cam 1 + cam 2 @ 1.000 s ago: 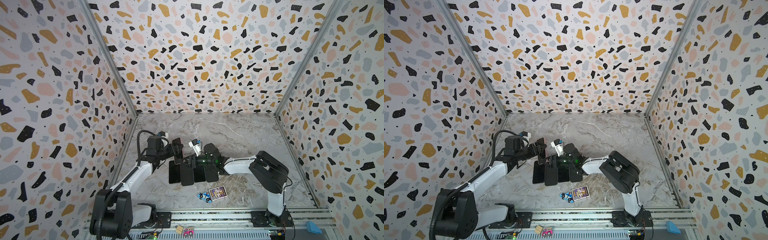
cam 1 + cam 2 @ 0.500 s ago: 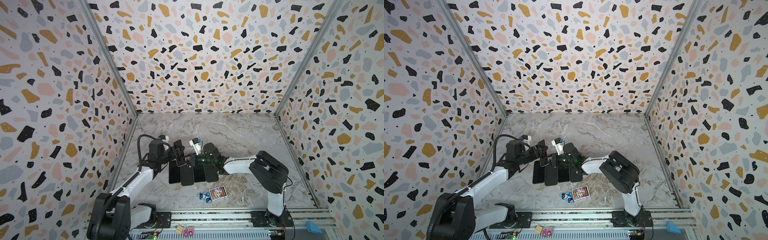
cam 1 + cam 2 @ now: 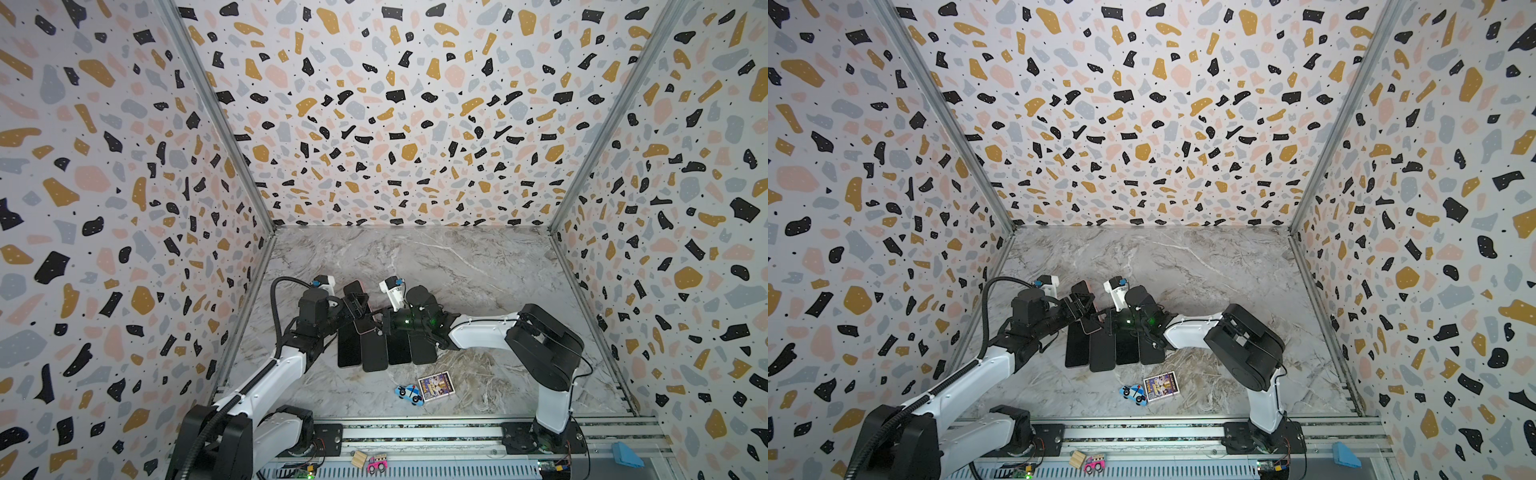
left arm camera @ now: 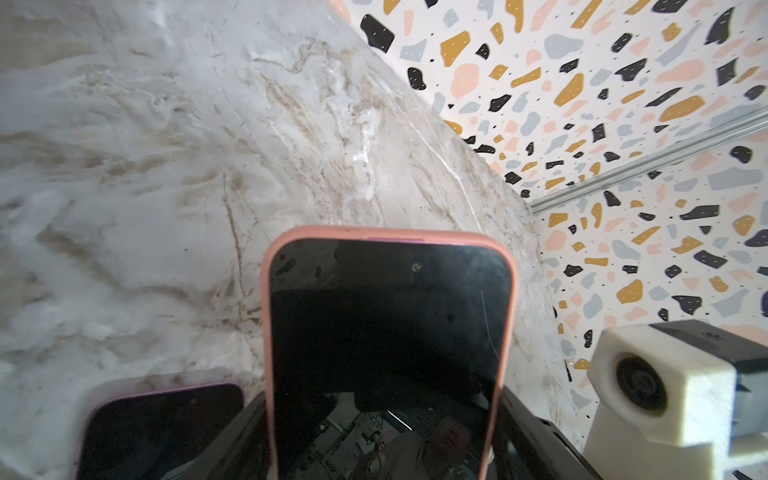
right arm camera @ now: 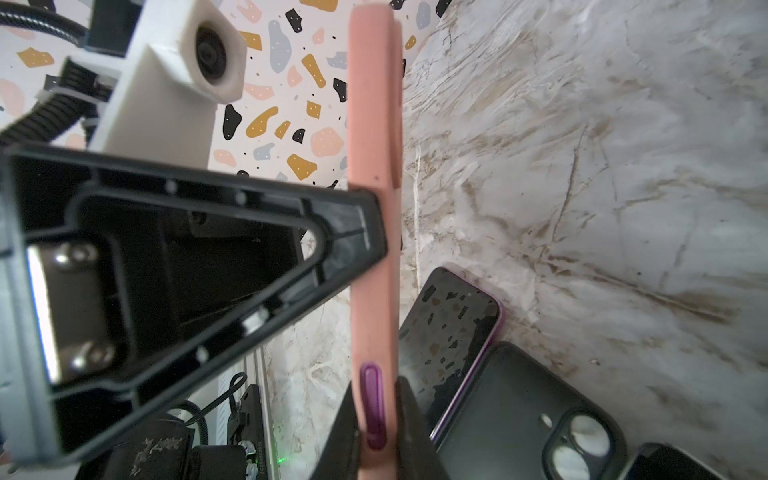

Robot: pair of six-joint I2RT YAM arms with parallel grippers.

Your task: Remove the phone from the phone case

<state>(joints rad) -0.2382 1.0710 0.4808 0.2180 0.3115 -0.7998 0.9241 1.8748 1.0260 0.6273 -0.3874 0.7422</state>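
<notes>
The phone [image 4: 386, 332] has a dark screen and sits in a salmon-pink phone case [image 4: 266, 324]. It is held tilted above the table, seen in both top views [image 3: 356, 291] [image 3: 1080, 291]. My left gripper [image 4: 382, 419] spans its width, with jaws against both long sides of the case [image 3: 354, 306]. My right gripper [image 5: 376, 419] is shut on the case's near end, one finger [image 5: 345, 440] on the back and the other on the screen side, beside a purple side button [image 5: 372, 407]. In a top view the right gripper [image 3: 383, 325] meets the phone from the right.
Several dark phones [image 3: 374, 349] lie side by side under the grippers, one with a purple rim [image 5: 453, 332], another a black back with lenses [image 5: 519, 415]. A toy police car [image 3: 409, 393] and a picture card [image 3: 435, 384] lie nearer the front. Terrazzo walls enclose three sides.
My right gripper's jaws have closed onto the cased phone. The left arm has shifted the phone slightly toward the right arm.
</notes>
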